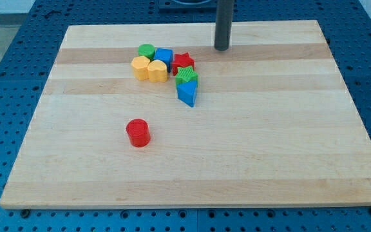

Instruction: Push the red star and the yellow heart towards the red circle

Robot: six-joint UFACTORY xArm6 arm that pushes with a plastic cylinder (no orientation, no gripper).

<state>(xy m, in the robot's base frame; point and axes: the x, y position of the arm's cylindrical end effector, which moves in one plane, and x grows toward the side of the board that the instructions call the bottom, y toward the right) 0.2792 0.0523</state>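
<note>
The red star sits in a tight cluster at the upper middle of the wooden board. The yellow heart is at the cluster's lower left, touching a yellow hexagon. The red circle stands alone, well below the cluster towards the view's bottom left. My tip rests on the board to the upper right of the red star, a short gap away and touching no block.
The cluster also holds a green circle, a blue cube, a green star and a blue triangle below the red star. A blue perforated table surrounds the board.
</note>
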